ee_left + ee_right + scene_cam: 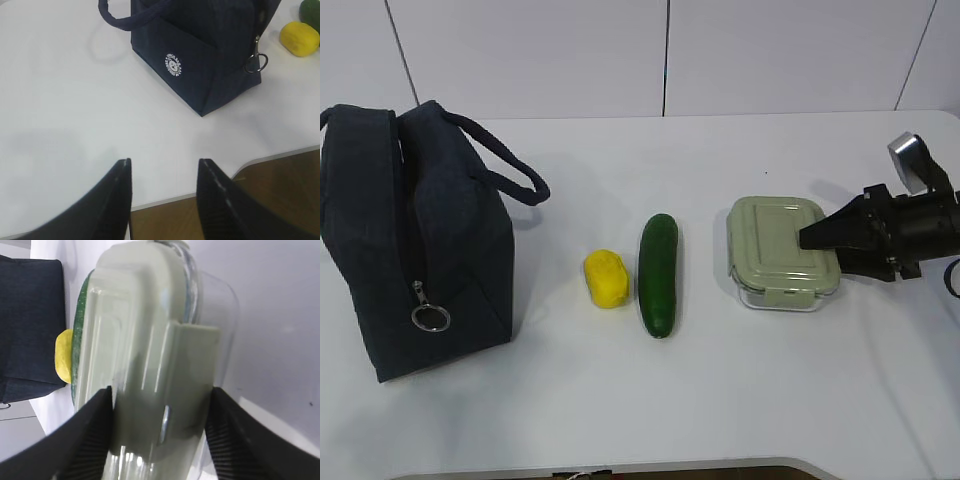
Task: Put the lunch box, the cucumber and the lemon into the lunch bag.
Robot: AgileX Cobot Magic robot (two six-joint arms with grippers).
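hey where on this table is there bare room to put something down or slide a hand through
Widest bare stretches: behind the row toward the wall, in front of it along the table near edge, and between the lunch bag and lemon. A narrower lane runs between cucumber and lunch box. Crowded: lemon against cucumber, and the right gripper at the box.
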